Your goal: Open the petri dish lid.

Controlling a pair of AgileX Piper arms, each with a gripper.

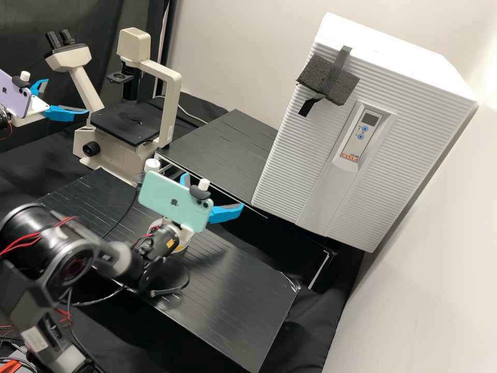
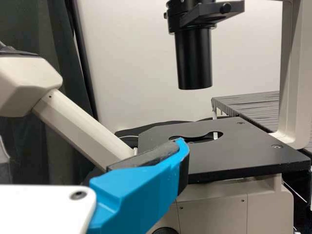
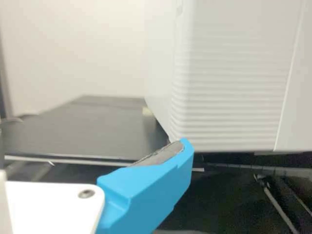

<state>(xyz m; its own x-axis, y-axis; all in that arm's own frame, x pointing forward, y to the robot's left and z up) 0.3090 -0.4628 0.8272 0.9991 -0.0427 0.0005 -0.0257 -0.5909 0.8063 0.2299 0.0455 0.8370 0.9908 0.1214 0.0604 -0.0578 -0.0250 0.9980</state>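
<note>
Petri dish lid: low pinch risked lifting dish too. Your left gripper (image 1: 67,96), right gripper (image 1: 214,190) had fingers apart; careless right swing risked bumping incubator (image 3: 229,87).

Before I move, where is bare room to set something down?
Bare: the front board past the right arm, away from the microscope; the rear board between microscope and white box. Crowded: under that arm; around the left gripper, by the microscope.
</note>
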